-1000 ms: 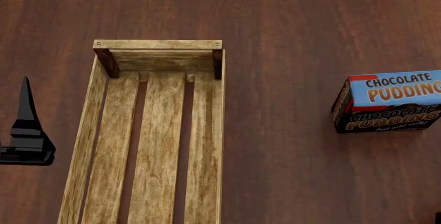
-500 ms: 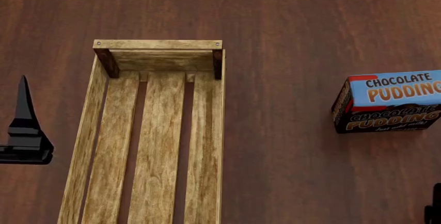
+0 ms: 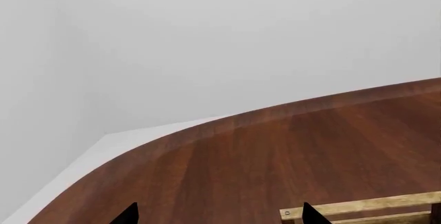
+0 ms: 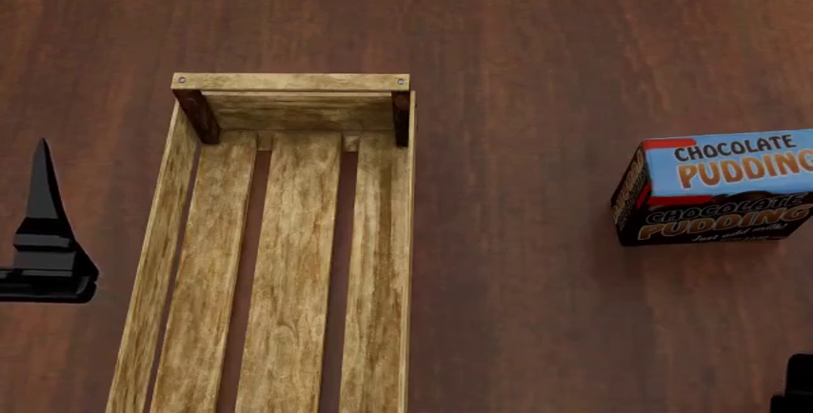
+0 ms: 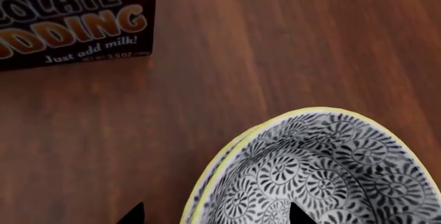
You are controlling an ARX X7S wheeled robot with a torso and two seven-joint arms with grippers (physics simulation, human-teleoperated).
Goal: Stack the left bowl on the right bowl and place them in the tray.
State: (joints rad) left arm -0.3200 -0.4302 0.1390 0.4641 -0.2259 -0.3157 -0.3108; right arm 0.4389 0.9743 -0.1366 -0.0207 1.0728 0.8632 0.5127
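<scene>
Bowls [image 5: 324, 172], it looks like two nested, a doubled yellow rim, sit on the table [image 5: 262, 43] right under the right claw [image 5: 214, 214], near the pudding box [image 5: 69, 22]. Its tips are spread, one outside the rim, one over the inside. Left claw [image 3: 217, 216] hovers spread beside the tray [image 4: 292, 242], holding nothing. Risk: a thin rim pinch could tip the stack mid-carry.

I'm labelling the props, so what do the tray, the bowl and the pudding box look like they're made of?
The tray: pale unfinished wood, with visible grain, slats and darker corner posts. The bowl: probably glazed ceramic, with black swirl print on white and a yellow rim. The pudding box: printed cardboard, judging by flat panels and lettering.
</scene>
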